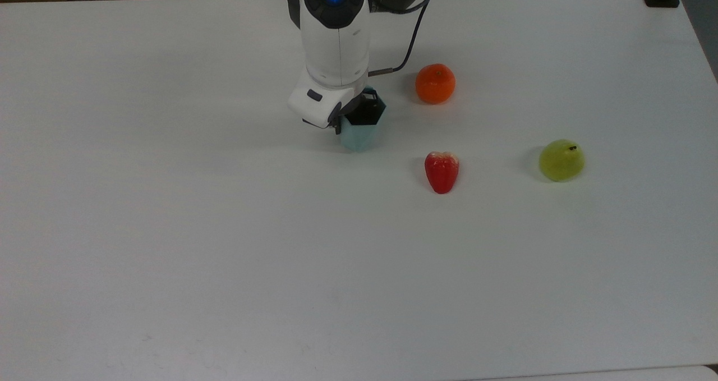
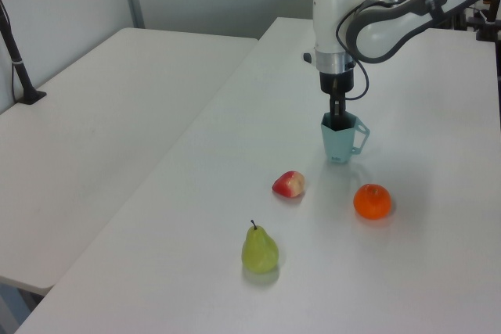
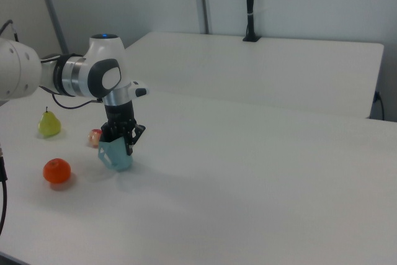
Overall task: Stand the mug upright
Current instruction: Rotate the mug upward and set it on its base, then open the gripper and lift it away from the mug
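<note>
The pale blue-teal mug [image 1: 360,136] stands mouth-up on the white table [image 1: 224,229], left of the orange in the top view. In the left view the mug [image 2: 337,143] looks upright with its loop handle toward the left view's right; in the right view the mug [image 3: 117,155] leans slightly. I cannot tell whether its base touches the table. My gripper [image 1: 359,116] points straight down over the mug, shut on its rim wall with a black finger reaching into the opening. The gripper [image 2: 337,120] shows the same hold in the left view, and the gripper [image 3: 121,139] in the right view.
An orange [image 1: 435,83] lies right of the mug in the top view, a red fruit [image 1: 442,171] below it, and a green pear [image 1: 561,160] further right. A second white table [image 2: 94,115] with a black post [image 2: 19,60] stands at the left view's left.
</note>
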